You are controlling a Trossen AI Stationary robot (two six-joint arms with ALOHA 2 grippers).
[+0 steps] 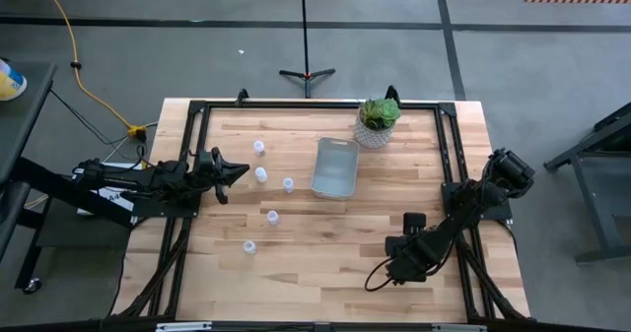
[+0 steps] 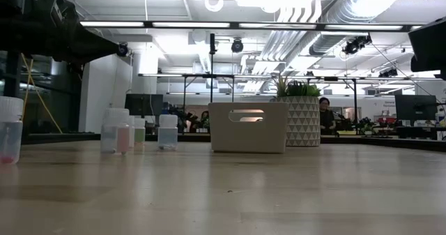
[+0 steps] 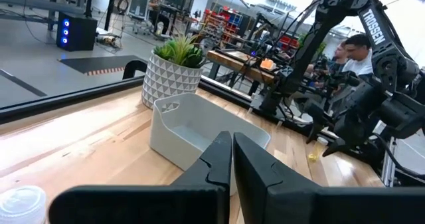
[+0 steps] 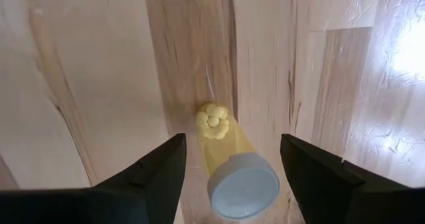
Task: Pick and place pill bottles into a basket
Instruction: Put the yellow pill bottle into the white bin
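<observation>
Right claw is hanging wide open over an upright pill bottle, left claw is waiting closed and empty, five other bottles are standing outside the still-empty basket.

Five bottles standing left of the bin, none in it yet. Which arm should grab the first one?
Left. The left gripper, fingers shut, hangs right beside the pill bottles, with the basket just past them. The right gripper, open, is low over a standing bottle at the near right, far from the group.
</observation>
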